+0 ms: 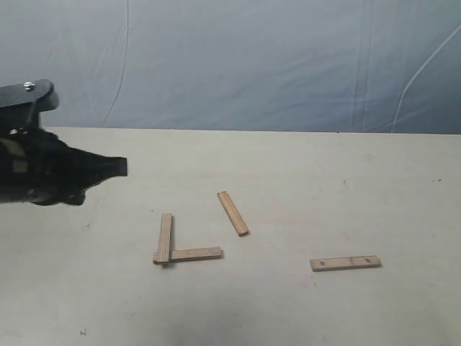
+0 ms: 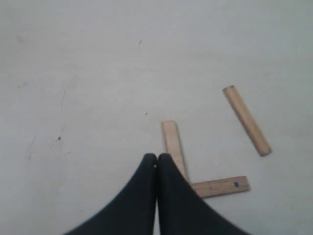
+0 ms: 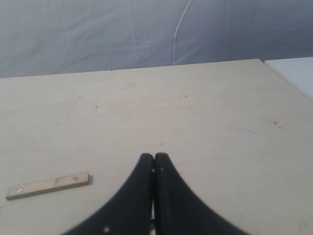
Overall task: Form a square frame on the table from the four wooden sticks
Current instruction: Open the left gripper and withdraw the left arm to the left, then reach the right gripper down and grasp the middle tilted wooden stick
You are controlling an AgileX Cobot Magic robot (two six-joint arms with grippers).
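Note:
Two wooden sticks form an L on the table: an upright one overlaps a flat one at its near end. A third stick lies slanted to their right. The fourth stick, with dark dots, lies alone further right. My left gripper hangs shut and empty at the left, apart from the L. In the left wrist view the left gripper is left of the L's flat stick and the slanted stick. My right gripper is shut and empty, with the dotted stick off to one side.
A blue-grey fabric backdrop rises behind the table's far edge. A white surface shows past the table's corner in the right wrist view. The right arm is out of the exterior view.

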